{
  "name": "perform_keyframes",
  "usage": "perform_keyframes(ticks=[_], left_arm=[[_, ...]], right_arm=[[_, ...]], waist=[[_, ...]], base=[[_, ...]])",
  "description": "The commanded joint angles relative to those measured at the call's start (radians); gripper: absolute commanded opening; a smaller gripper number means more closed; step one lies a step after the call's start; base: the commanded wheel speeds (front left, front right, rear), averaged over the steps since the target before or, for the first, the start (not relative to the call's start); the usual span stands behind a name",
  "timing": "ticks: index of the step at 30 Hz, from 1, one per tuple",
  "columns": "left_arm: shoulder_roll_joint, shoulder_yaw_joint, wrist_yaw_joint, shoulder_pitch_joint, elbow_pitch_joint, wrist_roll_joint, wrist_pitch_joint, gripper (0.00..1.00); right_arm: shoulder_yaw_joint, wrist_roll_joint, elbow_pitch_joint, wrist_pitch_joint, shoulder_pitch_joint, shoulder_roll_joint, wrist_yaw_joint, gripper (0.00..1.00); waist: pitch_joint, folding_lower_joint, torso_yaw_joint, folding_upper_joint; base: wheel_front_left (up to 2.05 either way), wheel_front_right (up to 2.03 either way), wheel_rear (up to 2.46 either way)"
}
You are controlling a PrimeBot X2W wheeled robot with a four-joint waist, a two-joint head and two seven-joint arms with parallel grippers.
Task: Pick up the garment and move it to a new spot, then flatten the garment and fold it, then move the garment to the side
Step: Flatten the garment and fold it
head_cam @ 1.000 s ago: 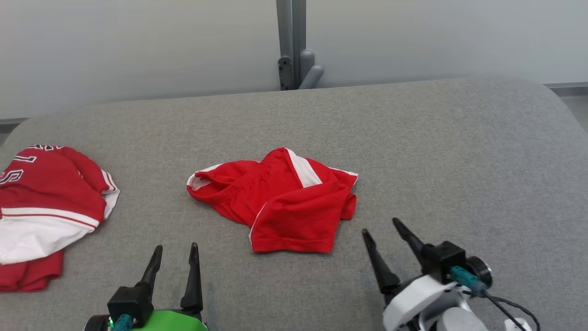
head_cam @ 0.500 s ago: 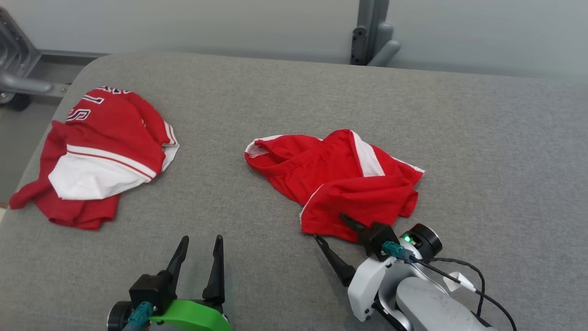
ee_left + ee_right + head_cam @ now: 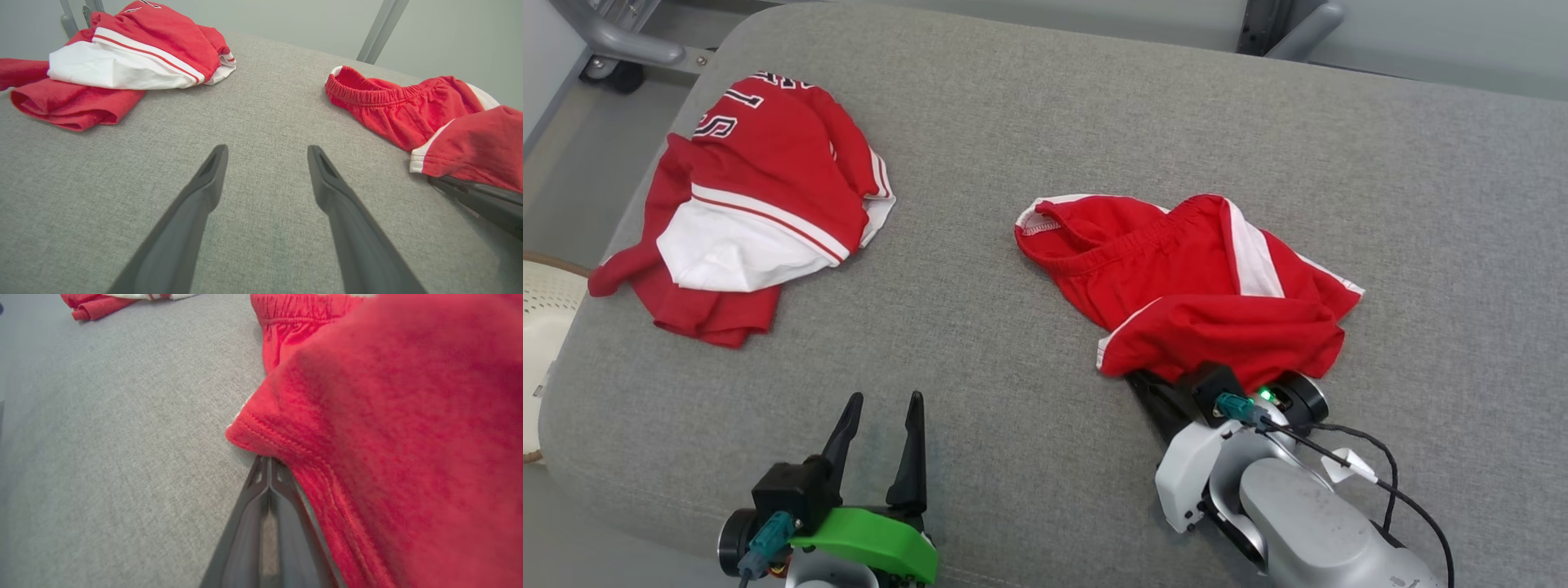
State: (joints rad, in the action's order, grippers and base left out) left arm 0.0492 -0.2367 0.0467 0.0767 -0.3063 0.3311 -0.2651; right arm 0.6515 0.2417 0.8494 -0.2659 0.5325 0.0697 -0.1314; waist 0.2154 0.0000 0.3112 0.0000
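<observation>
The garment (image 3: 1192, 278), red shorts with white side stripes, lies crumpled on the grey padded table (image 3: 1029, 122). My right gripper (image 3: 1153, 384) is at its near hem, jaws shut with no cloth between them, and the hem drapes over the fingertips. In the right wrist view the two fingers meet at the gripper (image 3: 267, 461) right under the garment (image 3: 388, 416) edge. My left gripper (image 3: 882, 404) stands open over bare table, well left of the shorts. The left wrist view shows that gripper (image 3: 265, 151) with nothing between its fingers and the garment (image 3: 408, 114) off to the right.
A second red and white jersey (image 3: 760, 204) lies bunched at the table's far left corner. A pale woven basket (image 3: 543, 310) sits beyond the left edge. A metal frame (image 3: 629, 45) stands behind the table.
The head camera has tilted down and turned, shifting the whole picture. My right gripper went forward to the garment's near hem and closed under it. The left gripper stayed open.
</observation>
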Motion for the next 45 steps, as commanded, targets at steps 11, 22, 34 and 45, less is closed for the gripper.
perform_keyframes(ticks=[11, 22, 34, 45], left_arm=[[0.003, 0.013, 0.009, -0.002, 0.001, -0.01, 0.001, 1.0], [0.003, 0.038, 0.012, -0.044, -0.007, -0.026, 0.001, 1.0], [0.003, 0.084, 0.012, -0.111, -0.01, -0.057, 0.001, 1.0], [0.003, 0.04, 0.017, -0.069, -0.022, -0.04, 0.001, 1.0]], right_arm=[[-0.139, 0.005, -0.28, 0.001, -0.126, 0.086, 0.001, 0.0], [-0.366, -0.014, -0.413, 0.001, -0.26, 0.123, 0.001, 0.0], [-0.472, -0.034, -0.395, 0.001, -0.454, 0.057, 0.001, 1.0], [-0.196, -0.027, -0.423, 0.001, -0.248, 0.053, 0.001, 1.0]], waist=[[-0.048, 0.0, -0.146, 0.0], [-0.129, 0.0, -0.276, 0.0], [-0.198, 0.0, -0.34, 0.0], [-0.153, 0.0, -0.231, 0.0]], base=[[0.0, 0.0, 0.0], [0.0, 0.0, 0.0], [0.0, 0.0, 0.0], [0.0, 0.0, 0.0]])
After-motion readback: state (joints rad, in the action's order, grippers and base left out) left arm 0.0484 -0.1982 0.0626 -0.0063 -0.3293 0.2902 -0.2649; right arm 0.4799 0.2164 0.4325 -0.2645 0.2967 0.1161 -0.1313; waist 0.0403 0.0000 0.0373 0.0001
